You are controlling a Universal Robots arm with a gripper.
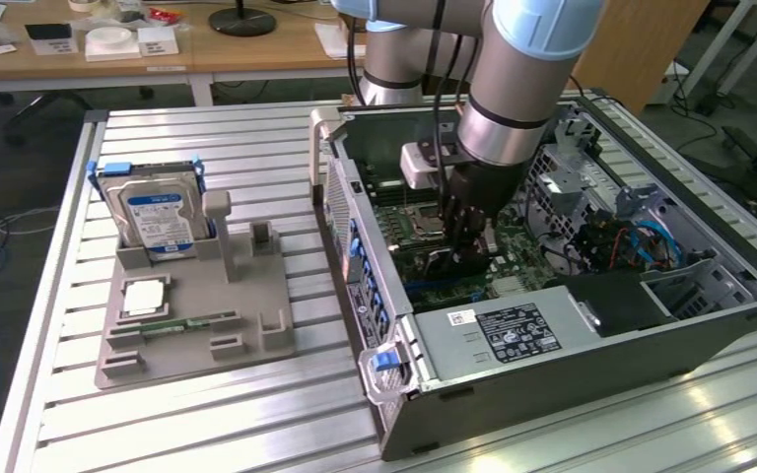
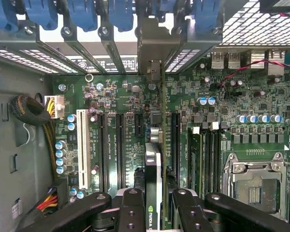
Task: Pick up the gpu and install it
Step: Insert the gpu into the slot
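Now your gripper (image 2: pixel 153 205) is down inside the case (image 1: pixel 536 379), jaws clenched on the gpu (image 2: pixel 153 159), which stands on edge over the motherboard (image 2: pixel 111 111) slots, bracket at the rear wall.

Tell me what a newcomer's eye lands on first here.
The arm's claw reaches down into the open computer case, shut on the gpu, which stands edge-on over the green motherboard. On the exterior view's left, a blue-labelled hard drive stands upright in a grey holder.
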